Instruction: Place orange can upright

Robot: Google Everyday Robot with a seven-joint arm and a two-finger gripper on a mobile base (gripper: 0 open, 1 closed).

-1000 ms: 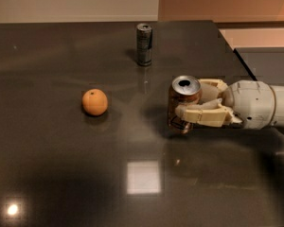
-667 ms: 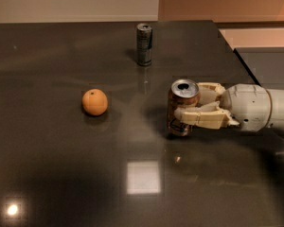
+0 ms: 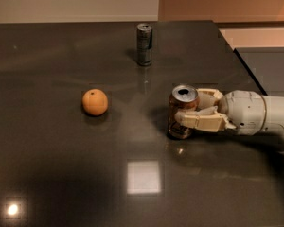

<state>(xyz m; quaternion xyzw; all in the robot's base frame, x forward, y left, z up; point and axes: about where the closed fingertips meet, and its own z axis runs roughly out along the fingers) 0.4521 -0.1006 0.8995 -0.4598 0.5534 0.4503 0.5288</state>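
Fingers [image 3: 201, 121] of cream plastic are clasped around the orange can [image 3: 181, 109], one lying across its near side and the other showing behind it at the far side. So the gripper [image 3: 189, 109] is grasping the can at about mid-height. It reaches in from 3 o'clock, at the end of a white arm [image 3: 255, 113] that runs off the right edge of the view.

That can stands upright, its silver top with the dark opening facing up. Its base looks to be down on the dark glossy table [image 3: 61, 174], right of the table's centre, though whether it bears fully on the surface I cannot tell.

From the can, a round orange fruit [image 3: 95, 102] sits at 9 o'clock, well apart and alone on the tabletop. A slim silver-grey can [image 3: 144, 44] stands upright at about 11 o'clock, farther back toward the table's far edge and also well apart.

On the table's sheen, a pale square of reflected light [image 3: 143, 177] lies at about 7 o'clock from the gripped can. A small bright spot [image 3: 12, 209] glints near the lower left corner.
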